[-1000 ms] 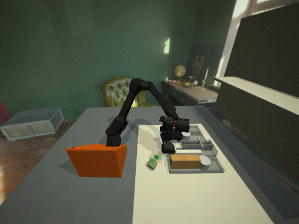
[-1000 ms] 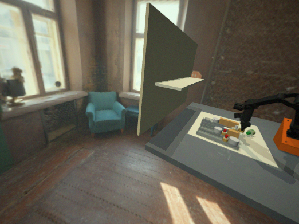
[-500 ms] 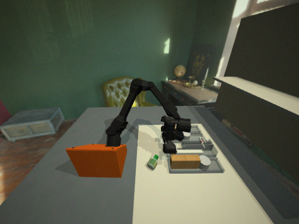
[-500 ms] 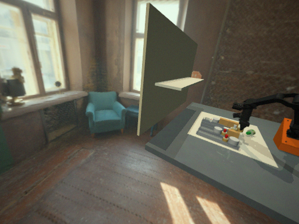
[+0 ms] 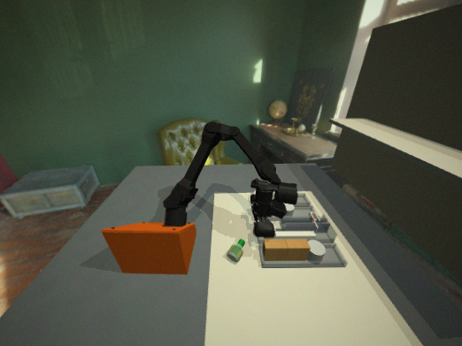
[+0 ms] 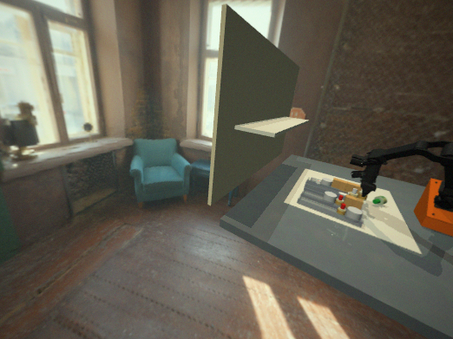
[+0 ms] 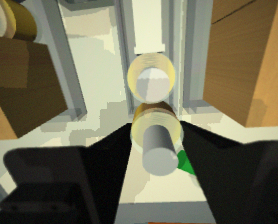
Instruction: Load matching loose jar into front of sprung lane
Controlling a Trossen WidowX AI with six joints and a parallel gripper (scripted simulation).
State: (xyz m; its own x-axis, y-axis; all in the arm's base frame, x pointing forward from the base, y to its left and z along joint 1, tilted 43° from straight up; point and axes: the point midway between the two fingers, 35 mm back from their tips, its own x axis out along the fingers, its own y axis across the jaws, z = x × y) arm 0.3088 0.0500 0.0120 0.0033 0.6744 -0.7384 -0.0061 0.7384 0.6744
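Note:
My gripper (image 5: 264, 228) (image 6: 365, 194) (image 7: 155, 126) is shut on an upright amber jar with a grey cap (image 7: 160, 159). In the wrist view this jar is at the front end of the sprung lane (image 7: 125, 60), between the fingertips. Its height over the low front stop cannot be told, and the stop is hidden behind it. A matching jar (image 7: 151, 62) with a pale cap stands in the lane, just beyond the held jar and against the pusher plate (image 7: 149, 48). Whether the two jars touch is unclear. The arm hides both jars in the top view.
Tan blocks (image 5: 286, 249) (image 6: 345, 185) (image 7: 30, 85) stand in the lanes on both sides, with white cylinders (image 5: 316, 250) (image 6: 354, 212) and red-capped jars (image 6: 342, 209). A green jar (image 5: 235, 251) (image 6: 380, 200) (image 7: 185, 162) lies on the pale mat (image 5: 265, 303) before the tray. A panel with a shelf (image 5: 398, 137) (image 6: 273, 126) stands behind.

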